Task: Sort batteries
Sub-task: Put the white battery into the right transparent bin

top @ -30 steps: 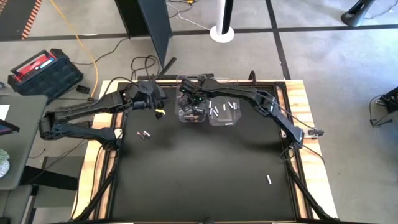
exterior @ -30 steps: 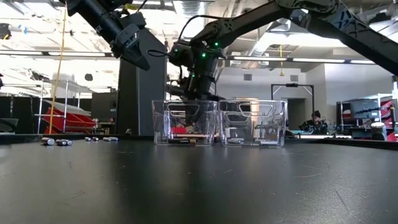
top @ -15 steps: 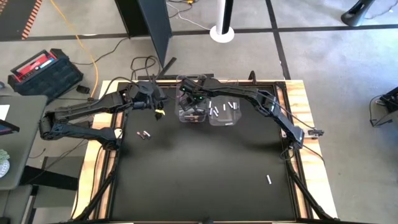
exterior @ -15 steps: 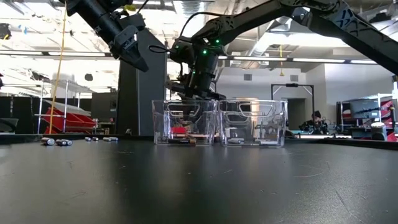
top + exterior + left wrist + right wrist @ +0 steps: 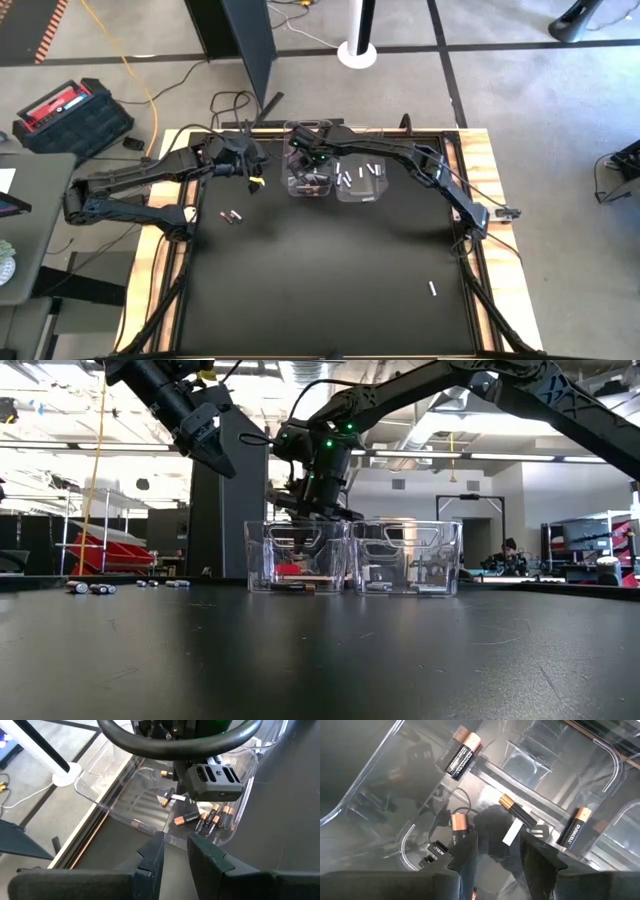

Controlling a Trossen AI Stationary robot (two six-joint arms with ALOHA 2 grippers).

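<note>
Right wrist view: right gripper [image 5: 497,852] hangs over the left clear bin [image 5: 365,780], jaws parted, nothing between them; dark copper-capped batteries [image 5: 461,755] lie loose on the bin floor below. Left gripper [image 5: 173,852] is raised beside that bin, jaws a narrow gap apart, empty. White batteries [image 5: 358,174] sit in the right bin [image 5: 362,195]; strays [image 5: 232,216] lie on the table [image 5: 320,270].

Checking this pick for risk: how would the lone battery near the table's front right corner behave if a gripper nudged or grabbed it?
The lone battery is a small smooth cylinder lying on its side on the flat black table, so a sideways nudge would probably send it rolling. It looks rigid, so it should not bend in a grip. Being thin, it could slip out unless the fingers close squarely across it.
</note>
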